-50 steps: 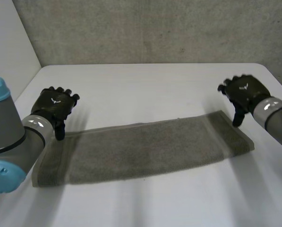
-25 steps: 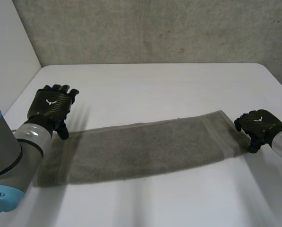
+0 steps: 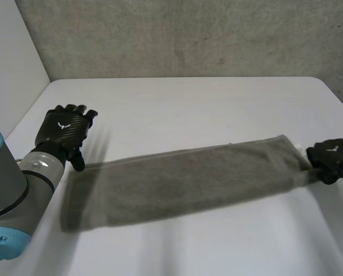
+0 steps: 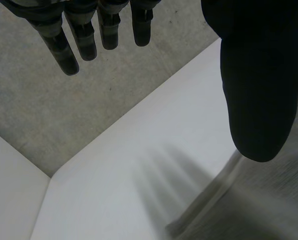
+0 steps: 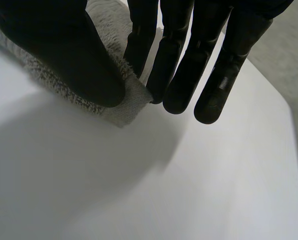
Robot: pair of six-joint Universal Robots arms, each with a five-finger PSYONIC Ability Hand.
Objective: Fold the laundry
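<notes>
now your right hand [image 3: 332, 161] is pinching the grey terry towel [image 3: 182, 181]; your left hand [image 3: 65, 131] is hovering beside it, straight-fingered.

A white worktop [image 3: 188, 109] meets a rough grey concrete wall [image 3: 188, 34] at its far edge; a plain white panel [image 3: 10, 57] borders its left side.
</notes>
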